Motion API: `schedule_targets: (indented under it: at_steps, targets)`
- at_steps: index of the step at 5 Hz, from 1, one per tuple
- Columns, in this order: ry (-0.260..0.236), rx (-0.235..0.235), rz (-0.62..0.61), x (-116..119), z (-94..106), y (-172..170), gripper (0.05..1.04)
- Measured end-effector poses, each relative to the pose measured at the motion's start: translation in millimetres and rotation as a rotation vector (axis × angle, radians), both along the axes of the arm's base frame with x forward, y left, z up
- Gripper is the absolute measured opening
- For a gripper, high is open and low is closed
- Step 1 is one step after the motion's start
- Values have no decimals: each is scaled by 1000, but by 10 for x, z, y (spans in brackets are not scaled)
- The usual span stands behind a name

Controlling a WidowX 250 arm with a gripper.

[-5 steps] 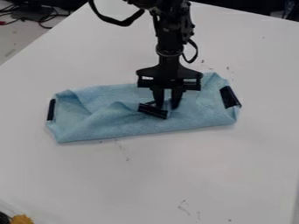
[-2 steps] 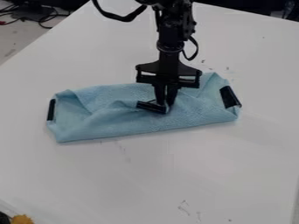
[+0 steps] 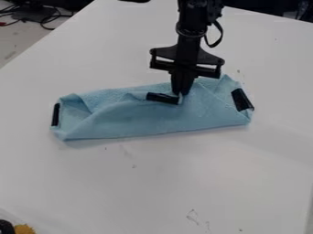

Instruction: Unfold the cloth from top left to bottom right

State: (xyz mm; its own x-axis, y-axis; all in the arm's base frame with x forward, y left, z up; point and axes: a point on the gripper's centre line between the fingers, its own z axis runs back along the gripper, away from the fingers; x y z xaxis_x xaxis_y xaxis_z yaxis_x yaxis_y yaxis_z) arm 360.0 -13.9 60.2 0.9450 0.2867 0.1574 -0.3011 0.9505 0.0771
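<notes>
The black gripper [image 3: 181, 93] hangs over the middle of the light blue cloth [image 3: 137, 119], its fingers closed on a pinch of the cloth beside a black strip [image 3: 163, 98]. The cloth lies folded into a long band from left to right, with a crease rising toward the pinched spot. Black strips also mark its left end [image 3: 56, 114] and its right end [image 3: 242, 99].
The white table [image 3: 153, 183] carries small dark marks. A yellow object [image 3: 24, 229] sits at the bottom left corner beside a black round one [image 3: 6, 227]. Cables [image 3: 45, 18] lie beyond the table's edge at the upper left.
The gripper has shut on the cloth and moved up and slightly right in the view. The pinched part and its black strip went upward with it, and the cloth's lower left edge shifted up.
</notes>
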Motion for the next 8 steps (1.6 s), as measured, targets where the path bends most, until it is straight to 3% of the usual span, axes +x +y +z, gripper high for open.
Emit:
schedule_targets:
  at_steps: [1,2,3,4,6,7,8]
  targets:
    - [-10,30,33,-96,238,-121,54]
    - [48,23,164,-395,302,-214,54]
    - [90,-43,276,-678,171,-358,54]
    - [95,-82,349,-890,-16,-529,54]
    - [64,-174,417,-1017,-223,-789,54]
    - [70,-181,471,-1165,-336,-873,68]
    - [50,-173,505,-1274,-363,-932,207]
